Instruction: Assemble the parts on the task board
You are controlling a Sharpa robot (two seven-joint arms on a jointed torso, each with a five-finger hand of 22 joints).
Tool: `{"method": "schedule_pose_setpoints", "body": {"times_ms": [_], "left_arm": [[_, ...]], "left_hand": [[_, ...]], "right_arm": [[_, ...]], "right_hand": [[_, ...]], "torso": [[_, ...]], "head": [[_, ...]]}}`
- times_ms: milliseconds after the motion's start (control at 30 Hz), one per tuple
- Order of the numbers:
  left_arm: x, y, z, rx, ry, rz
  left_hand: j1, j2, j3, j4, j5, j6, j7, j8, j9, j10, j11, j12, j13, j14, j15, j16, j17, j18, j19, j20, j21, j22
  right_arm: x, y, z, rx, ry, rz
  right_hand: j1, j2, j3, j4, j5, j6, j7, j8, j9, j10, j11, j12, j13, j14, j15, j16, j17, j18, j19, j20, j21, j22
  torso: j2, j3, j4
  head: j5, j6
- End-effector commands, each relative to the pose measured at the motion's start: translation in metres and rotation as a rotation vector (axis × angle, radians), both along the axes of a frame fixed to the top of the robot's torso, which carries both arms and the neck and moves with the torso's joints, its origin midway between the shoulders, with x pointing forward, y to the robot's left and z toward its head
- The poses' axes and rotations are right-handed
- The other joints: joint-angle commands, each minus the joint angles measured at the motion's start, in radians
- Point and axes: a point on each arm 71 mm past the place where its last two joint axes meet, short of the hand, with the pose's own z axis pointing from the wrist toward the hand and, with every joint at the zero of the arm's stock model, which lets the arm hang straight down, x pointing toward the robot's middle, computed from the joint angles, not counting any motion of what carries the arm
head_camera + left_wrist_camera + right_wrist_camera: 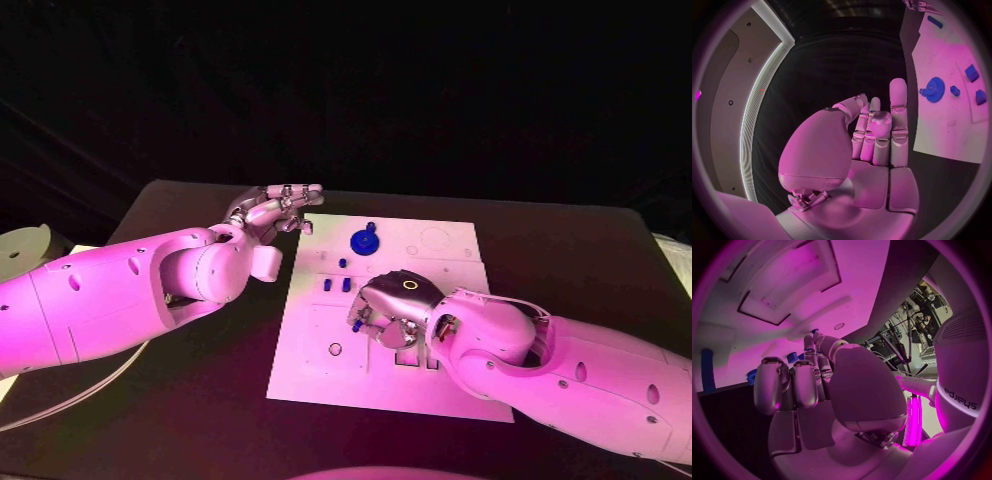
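while 2 hands (274, 213) (387, 310) hover, 1 board (440, 250), 1 gear (366, 241)

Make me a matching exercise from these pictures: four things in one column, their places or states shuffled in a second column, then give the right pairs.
Things:
1. silver left hand
2. silver right hand
3. round blue toothed gear
4. white rectangular task board

Places or states:
A. lies flat in the middle of the black table
B. sits on the board's far part
C. over the board's middle, fingers pointing down at it
D. beside the board's far left corner, over the table, holding nothing

Pairs: 1-D, 2-C, 3-B, 4-A
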Motion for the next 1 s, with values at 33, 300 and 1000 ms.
{"method": "schedule_pose_setpoints", "body": {"times_ms": [33, 300, 1000], "left_arm": [[-0.0005, -0.0031, 0.001, -0.01, -0.008, -0.024], [-0.0005, -0.0036, 0.001, -0.01, -0.007, -0.026], [-0.0008, -0.004, 0.0009, -0.01, -0.005, -0.026]], "left_hand": [[0.001, -0.009, 0.001, -0.006, 0.004, -0.005, 0.001, 0.002, -0.001, -0.008, 0.0, 0.006, -0.002, -0.003, 0.007, 0.0, -0.002, 0.008, -0.004, 0.005, -0.006, -0.002], [0.001, -0.009, 0.001, -0.006, 0.004, -0.005, 0.001, 0.002, -0.001, -0.008, 0.0, 0.006, -0.002, -0.003, 0.007, 0.0, -0.002, 0.008, -0.004, 0.005, -0.006, -0.002], [0.001, -0.009, 0.001, -0.006, 0.004, -0.006, 0.001, 0.002, -0.001, -0.009, 0.0, 0.007, -0.002, -0.003, 0.008, 0.0, -0.002, 0.009, -0.004, 0.005, -0.007, -0.002]], "right_arm": [[-0.0022, 0.0025, -0.0062, -0.056, -0.014, 0.019], [-0.0054, 0.0071, -0.0095, -0.085, -0.015, 0.031], [-0.0015, -0.0005, -0.0067, -0.022, -0.039, -0.008]], "right_hand": [[-0.007, 0.007, 0.005, -0.001, 0.006, 0.001, 0.009, 0.001, 0.001, 0.002, -0.003, 0.006, 0.001, 0.049, -0.001, -0.001, -0.001, 0.011, 0.001, 0.002, -0.005, -0.001], [-0.01, 0.006, 0.005, -0.001, 0.005, 0.002, 0.009, 0.002, 0.002, 0.002, -0.003, 0.006, 0.001, 0.049, -0.001, 0.0, 0.0, 0.011, 0.001, 0.002, -0.005, -0.001], [-0.106, -0.069, -0.097, 0.031, 0.017, -0.171, 0.045, 0.002, -0.03, -0.163, 0.037, 0.018, 0.001, 0.03, 0.033, -0.037, -0.069, 0.031, -0.037, 0.03, -0.079, -0.096]], "torso": [[0.0, 0.0001, -0.0001], [0.0, -0.0001, -0.0007], [-0.001, 0.0008, -0.0004]], "head": [[0.002, -0.002], [0.003, -0.002], [0.0, 0.002]]}}
